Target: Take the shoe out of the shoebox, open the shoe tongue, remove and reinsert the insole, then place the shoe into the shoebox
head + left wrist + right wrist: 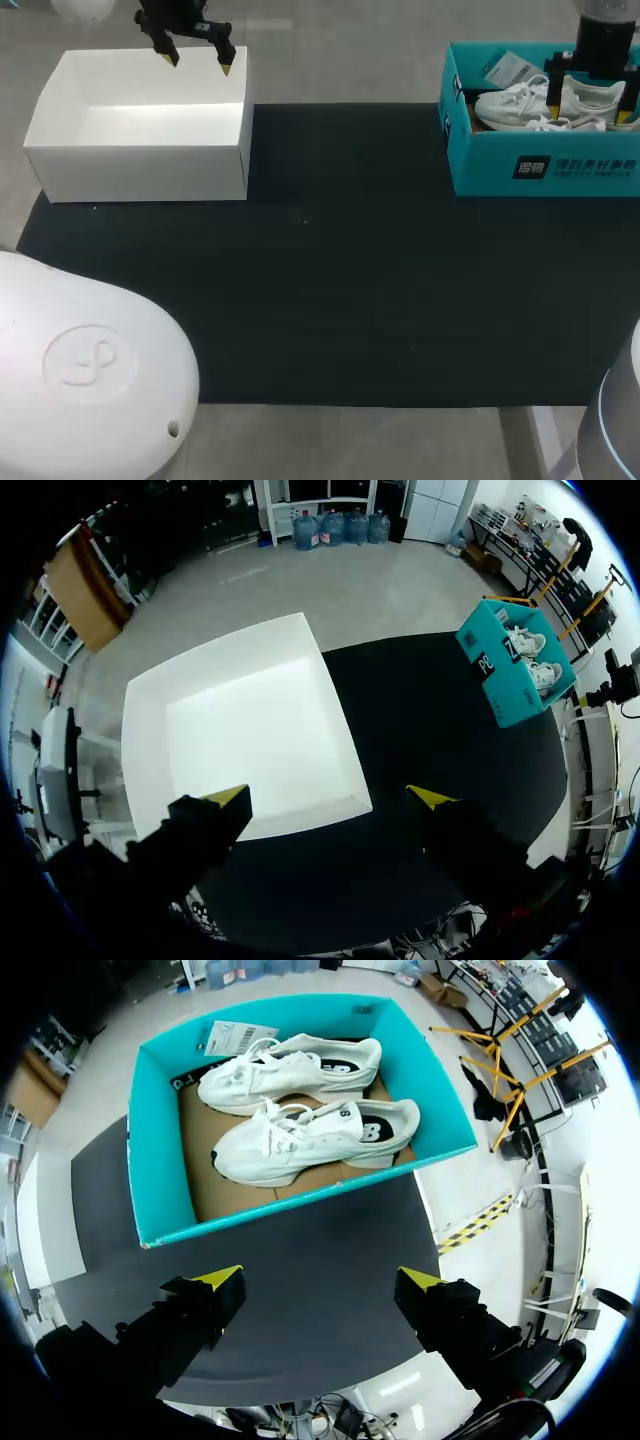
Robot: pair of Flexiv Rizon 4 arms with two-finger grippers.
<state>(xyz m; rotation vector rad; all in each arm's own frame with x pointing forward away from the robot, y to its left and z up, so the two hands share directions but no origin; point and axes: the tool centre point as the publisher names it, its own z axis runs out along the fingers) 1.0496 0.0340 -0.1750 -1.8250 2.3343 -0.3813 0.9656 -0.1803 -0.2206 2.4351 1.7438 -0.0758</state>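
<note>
A teal shoebox [545, 165] stands at the far right of the black mat [320, 280]. Two white sneakers [520, 105] with black side logos lie in it side by side on brown card. My right gripper [592, 105] hangs open above the box, with nothing between its fingers. In the right wrist view the gripper [320, 1280] is over the mat just short of the shoebox wall [160, 1180], and both the nearer shoe [320, 1135] and the farther shoe [290, 1065] show fully ahead of it. My left gripper [197, 58] stands open and empty at the far left.
An empty white box [140, 130] sits at the mat's far left corner, under my left gripper [330, 800], which hovers over the white box's [240, 740] near corner. A paper tag [235, 1035] lies in the shoebox's back corner.
</note>
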